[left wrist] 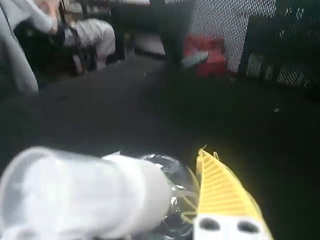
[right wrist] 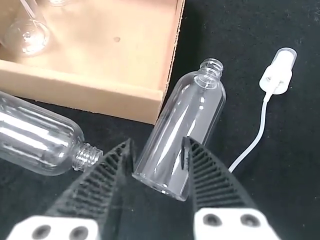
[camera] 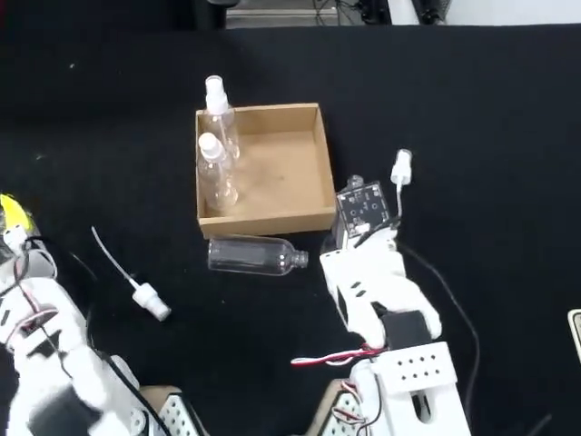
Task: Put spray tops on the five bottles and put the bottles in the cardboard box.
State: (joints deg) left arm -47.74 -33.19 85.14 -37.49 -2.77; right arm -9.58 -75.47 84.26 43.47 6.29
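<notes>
The cardboard box (camera: 300, 218) sits mid-table with two capped bottles (camera: 218, 168) standing along its left wall. An uncapped clear bottle (camera: 256, 255) lies in front of the box. Another uncapped bottle (right wrist: 186, 131) lies by the box's corner (right wrist: 160, 107), and my right gripper (right wrist: 159, 165) is part open over its lower end, a black finger (right wrist: 205, 175) on each side. One loose spray top (camera: 401, 167) lies just beyond it, another (camera: 150, 300) at the front left. At the table's left edge my left gripper (camera: 13, 218), with its yellow finger (left wrist: 222, 192), is shut on a bottle (left wrist: 172, 187) with a white spray top (left wrist: 85, 197).
The black tabletop (camera: 472, 109) has free room to the right of and behind the box. Both arm bases (camera: 413, 381) stand at the front edge. A pale object (camera: 575, 325) shows at the right edge.
</notes>
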